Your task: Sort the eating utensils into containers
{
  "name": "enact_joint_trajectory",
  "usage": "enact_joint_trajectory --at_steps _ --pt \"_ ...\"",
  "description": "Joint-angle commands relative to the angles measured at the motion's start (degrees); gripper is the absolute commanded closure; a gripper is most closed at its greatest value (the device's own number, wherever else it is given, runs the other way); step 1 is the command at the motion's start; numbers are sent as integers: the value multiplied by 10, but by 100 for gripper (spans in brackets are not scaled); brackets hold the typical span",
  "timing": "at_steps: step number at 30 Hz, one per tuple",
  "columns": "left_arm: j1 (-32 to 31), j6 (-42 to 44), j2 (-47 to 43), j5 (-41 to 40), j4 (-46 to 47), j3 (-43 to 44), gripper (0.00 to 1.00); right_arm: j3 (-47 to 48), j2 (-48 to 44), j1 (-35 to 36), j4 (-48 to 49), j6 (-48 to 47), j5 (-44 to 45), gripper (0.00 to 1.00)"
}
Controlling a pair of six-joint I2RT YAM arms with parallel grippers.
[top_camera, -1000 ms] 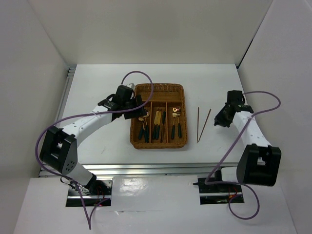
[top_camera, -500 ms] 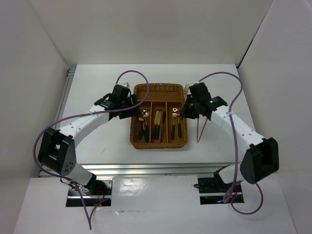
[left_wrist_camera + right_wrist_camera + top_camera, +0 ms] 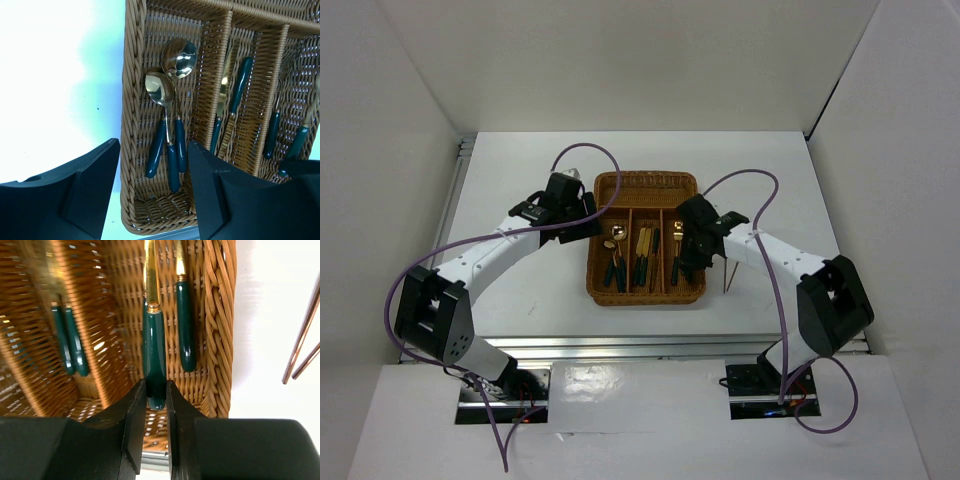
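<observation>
The brown wicker tray (image 3: 645, 178) lies mid-table. Three gold spoons (image 3: 177, 55) with green handles rest in its left slot, and knives (image 3: 643, 245) fill the middle slot. My right gripper (image 3: 156, 390) is shut on the end of a green-handled utensil (image 3: 154, 340) with a gold neck, held low in the right slot beside another green-handled piece (image 3: 186, 325); its head runs out of frame. In the top view the right gripper (image 3: 686, 262) hangs over the tray's near right end. My left gripper (image 3: 152, 150) stands open above the left slot, holding nothing. Two tan chopsticks (image 3: 300, 340) lie on the table right of the tray.
The tray's woven right wall (image 3: 220, 315) stands between the held utensil and the chopsticks (image 3: 725, 280). Purple cables (image 3: 585, 150) arch above both arms. A metal rail (image 3: 620, 345) runs along the table's near edge, and white walls close in the back and sides.
My right arm has swung left from the table's right side to the tray's right slot, staying shut. The left gripper has drifted slightly left and stays open.
</observation>
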Motion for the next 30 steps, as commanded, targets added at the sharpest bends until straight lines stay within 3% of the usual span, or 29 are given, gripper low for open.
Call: enact_joint_trajectory --at_steps 1,3,10,15,21,26,30 --pt "3 9 -21 -7 1 -2 30 6 30 7 22 -5 16 81" --pt "3 9 -21 -7 1 -8 30 13 45 21 22 -5 22 81" --pt "3 20 -21 -2 1 -13 30 51 71 45 -18 7 68 58" --pt "3 33 -21 -2 13 -30 28 78 19 45 -37 1 85 47" --pt "3 38 -21 -7 23 -48 27 92 -53 40 -69 -4 164 36" --pt "3 38 -34 -13 23 -48 26 29 -126 -56 -13 -36 149 34" --pt "3 43 -39 -18 23 -48 26 -32 -146 -148 33 -72 94 42"
